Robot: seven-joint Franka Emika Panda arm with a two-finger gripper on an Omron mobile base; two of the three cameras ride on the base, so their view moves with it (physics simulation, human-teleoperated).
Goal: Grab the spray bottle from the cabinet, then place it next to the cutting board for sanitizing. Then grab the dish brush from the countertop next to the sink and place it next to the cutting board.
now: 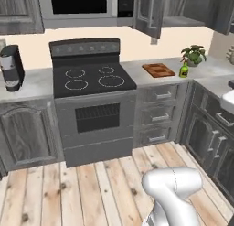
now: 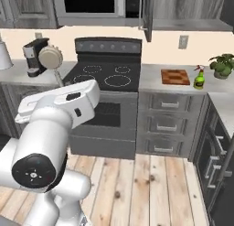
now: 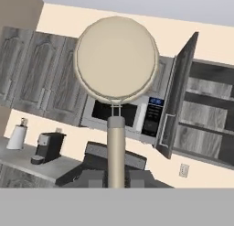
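Across the far wall we see the countertop (image 1: 137, 74) running left to right, broken by the black stovetop (image 1: 91, 78), with the cabinet (image 3: 183, 97) hanging open above its right stretch, door swung out. On the right part of the worktop lies the cutting board (image 1: 158, 70), flat, and the spray bottle (image 1: 183, 71) stands upright just beside its right edge, near a potted plant (image 1: 194, 54) farther right. At the far left sits a coffee machine (image 1: 11, 67). Nearer us, raised well above the floor on the left, the gripper (image 3: 116, 181) is closed on the dish brush (image 3: 116, 60), clamping the slim handle, as far as we can judge with the fingertips at the picture's edge. Its round cream head (image 2: 50, 57) points upward, in front of the coffee machine in the right base view.
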